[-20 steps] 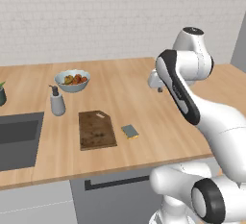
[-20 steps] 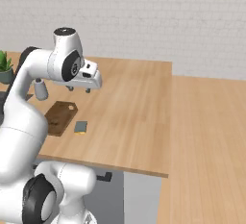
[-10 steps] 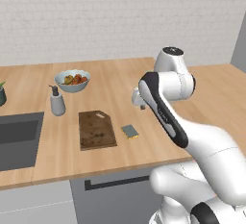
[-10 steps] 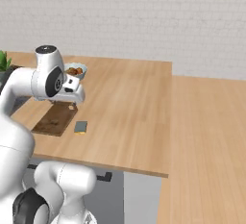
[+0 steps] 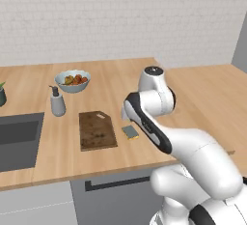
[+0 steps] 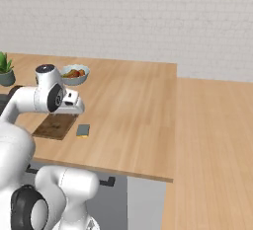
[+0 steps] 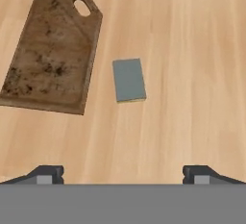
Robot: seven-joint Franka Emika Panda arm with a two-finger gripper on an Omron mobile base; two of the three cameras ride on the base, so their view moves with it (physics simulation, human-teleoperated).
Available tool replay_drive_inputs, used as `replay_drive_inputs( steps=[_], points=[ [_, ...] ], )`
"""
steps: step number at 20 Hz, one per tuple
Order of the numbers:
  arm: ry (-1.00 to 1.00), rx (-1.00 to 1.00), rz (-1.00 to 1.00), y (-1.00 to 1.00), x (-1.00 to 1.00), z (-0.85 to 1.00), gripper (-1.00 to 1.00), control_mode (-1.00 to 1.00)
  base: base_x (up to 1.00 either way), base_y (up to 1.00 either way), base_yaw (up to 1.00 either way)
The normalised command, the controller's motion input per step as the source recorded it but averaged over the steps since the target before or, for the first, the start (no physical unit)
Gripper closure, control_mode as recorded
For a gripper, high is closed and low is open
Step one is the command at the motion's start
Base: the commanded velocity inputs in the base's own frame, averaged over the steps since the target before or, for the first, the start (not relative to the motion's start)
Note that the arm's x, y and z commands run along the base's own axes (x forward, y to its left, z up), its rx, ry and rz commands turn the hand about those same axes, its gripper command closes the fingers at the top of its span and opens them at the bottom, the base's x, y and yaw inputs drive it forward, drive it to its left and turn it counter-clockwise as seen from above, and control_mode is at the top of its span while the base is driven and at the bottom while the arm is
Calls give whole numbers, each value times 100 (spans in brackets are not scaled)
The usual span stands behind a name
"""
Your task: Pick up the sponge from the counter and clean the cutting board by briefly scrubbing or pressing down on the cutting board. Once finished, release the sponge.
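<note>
Sponge (image 7: 129,80) flat on counter (image 7: 192,74), just beside cutting board (image 7: 50,57), apart. Gripper (image 7: 123,174) above, spread wide, empty. Sponge likely light, soft, compressible; pinch across short sides, low.

The counter (image 5: 111,81) is light tan wood grain with a dark sink (image 5: 17,139) sunk into it. Flat on it lies the board (image 7: 50,52), ahead of the jaws and toward the left fingertip's side in the hand view, its hole at the far end. The sponge (image 7: 129,79) lies just beside the board, apart from it, ahead between the jaws' lines. A soap bottle (image 5: 58,102), a bowl (image 5: 72,80) and a plant pot (image 6: 6,71) stand beyond the board.
</note>
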Motion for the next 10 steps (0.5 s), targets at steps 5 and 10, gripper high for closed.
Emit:
replay_drive_inputs(
  steps=[5, 10],
  points=[
    [12, 0, 9, 0, 37, -40, -100, -100, 0, 0, 0],
    [6, 0, 7, 0, 18, -39, -100, -100, 0, 0, 0]
  ],
)
